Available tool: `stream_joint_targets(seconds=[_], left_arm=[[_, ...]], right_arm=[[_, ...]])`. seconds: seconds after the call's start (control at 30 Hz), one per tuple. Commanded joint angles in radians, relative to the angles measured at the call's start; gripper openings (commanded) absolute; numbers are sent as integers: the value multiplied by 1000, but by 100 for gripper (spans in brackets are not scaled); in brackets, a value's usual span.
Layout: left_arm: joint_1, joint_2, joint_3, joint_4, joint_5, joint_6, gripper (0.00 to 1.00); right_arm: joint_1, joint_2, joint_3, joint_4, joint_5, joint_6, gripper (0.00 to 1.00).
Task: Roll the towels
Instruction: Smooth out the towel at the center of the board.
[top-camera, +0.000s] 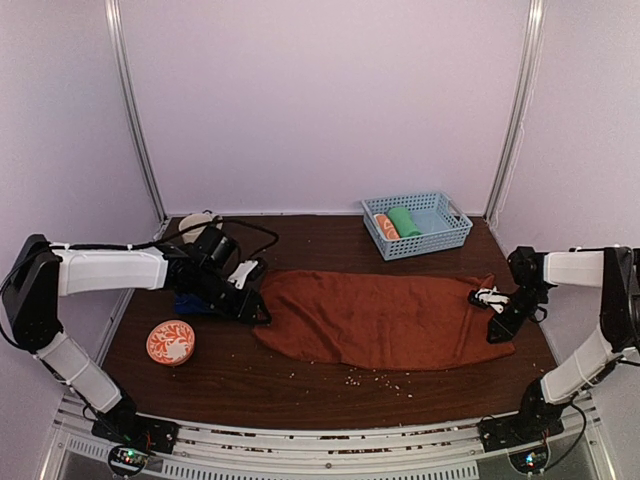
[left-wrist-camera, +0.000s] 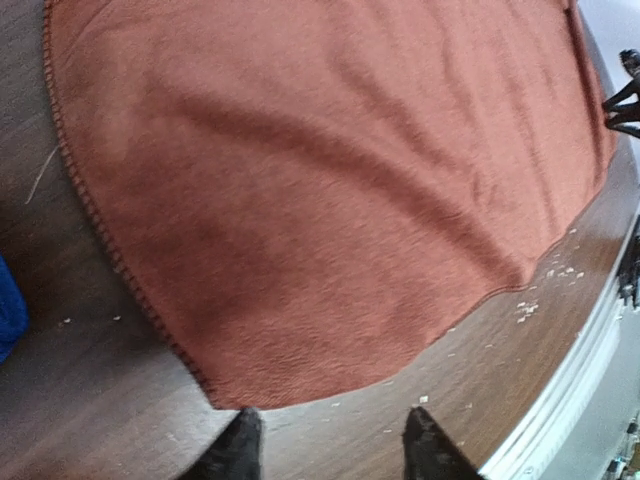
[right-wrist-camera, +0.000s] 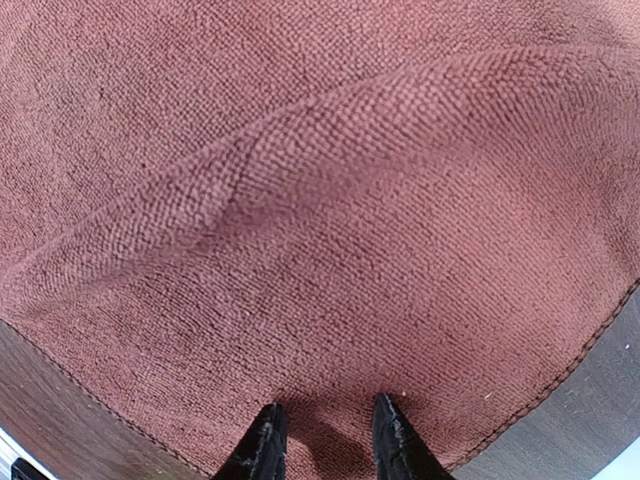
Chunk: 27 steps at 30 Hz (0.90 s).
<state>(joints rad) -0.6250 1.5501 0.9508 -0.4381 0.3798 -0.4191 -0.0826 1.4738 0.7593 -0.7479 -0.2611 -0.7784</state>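
At centre, the rust-brown cloth towel (top-camera: 380, 318) lies flat, unrolled; left gripper (left-wrist-camera: 330, 420) spread empty, right gripper (right-wrist-camera: 327, 408) part open over its right end; royal blue cloth towel (top-camera: 188, 303) mostly hidden.

A dark wood-grain table (top-camera: 300, 395) is enclosed on three sides by plain, pale lilac panels: a back wall (top-camera: 320, 100), a left wall (top-camera: 50, 120) and a right wall (top-camera: 590, 120). A slim metal post is set at each rear corner, the left post (top-camera: 135, 120) and the right post (top-camera: 517, 110), both seen leaning outward toward the top. The near edge is finished with a ribbed silver rail (top-camera: 330, 445). Pale crumbs (top-camera: 375, 378) are scattered over the wood toward the front. The whole space is lit softly and evenly, and only faint shadows are cast.
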Motion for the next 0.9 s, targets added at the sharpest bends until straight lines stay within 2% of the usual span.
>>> stream_joint_targets(seconds=[0.0,0.23,0.43,0.53,0.87], left_arm=[[21,8,-54,2,-72,-28,54],[25,102,-88,119,-45,-1,59],[25,112,-144,306,129,17,56],[25,87,-144,324,190,26,51],[24,6,-97,257,247,40,40]], right_arm=[[6,9,-15,11,6,10,31],[6,7,-15,9,8,10,31],[6,11,-17,11,6,12,31],[6,15,-18,13,6,13,31],[6,45,-9,26,2,16,30]])
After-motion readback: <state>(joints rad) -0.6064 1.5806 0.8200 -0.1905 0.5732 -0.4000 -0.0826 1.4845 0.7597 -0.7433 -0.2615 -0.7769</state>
